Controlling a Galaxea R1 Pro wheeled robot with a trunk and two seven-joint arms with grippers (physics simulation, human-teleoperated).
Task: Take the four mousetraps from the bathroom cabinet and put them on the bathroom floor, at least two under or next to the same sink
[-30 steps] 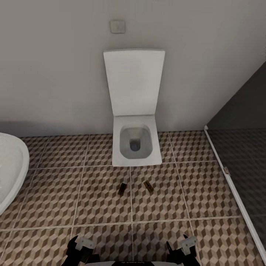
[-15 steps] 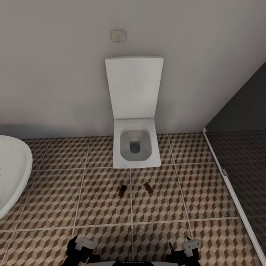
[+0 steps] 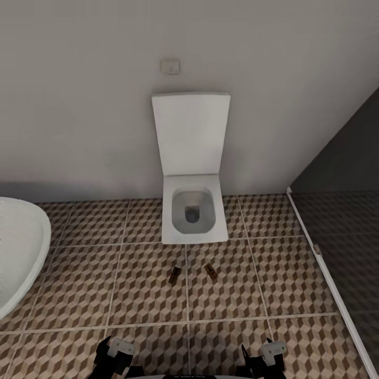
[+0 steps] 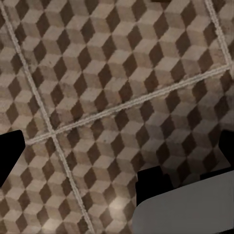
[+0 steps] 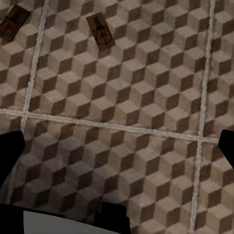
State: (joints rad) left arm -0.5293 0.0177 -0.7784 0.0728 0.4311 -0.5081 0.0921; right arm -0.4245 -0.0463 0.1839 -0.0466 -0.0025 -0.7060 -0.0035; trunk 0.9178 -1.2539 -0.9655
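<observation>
Mousetraps (image 3: 174,275) (image 3: 211,271) lie mid-frame on the bathroom floor (image 3: 79,284) before a toilet (image 3: 193,216). Both hands, left (image 3: 113,353) and right (image 3: 263,355), hang empty with fingers apart. Best next: leave the traps on the floor and keep backing away, hands empty.

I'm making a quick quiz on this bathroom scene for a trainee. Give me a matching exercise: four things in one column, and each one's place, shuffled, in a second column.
Things:
1. toilet
2. two mousetraps
3. wall button plate
4. white rounded fixture

Places:
A. at the head view's left edge
B. on the wall, above the raised toilet lid
C. against the back wall, near the middle of the head view
D. flat on the patterned floor tiles, in front of the toilet

Pairs: 1-C, 2-D, 3-B, 4-A
</observation>
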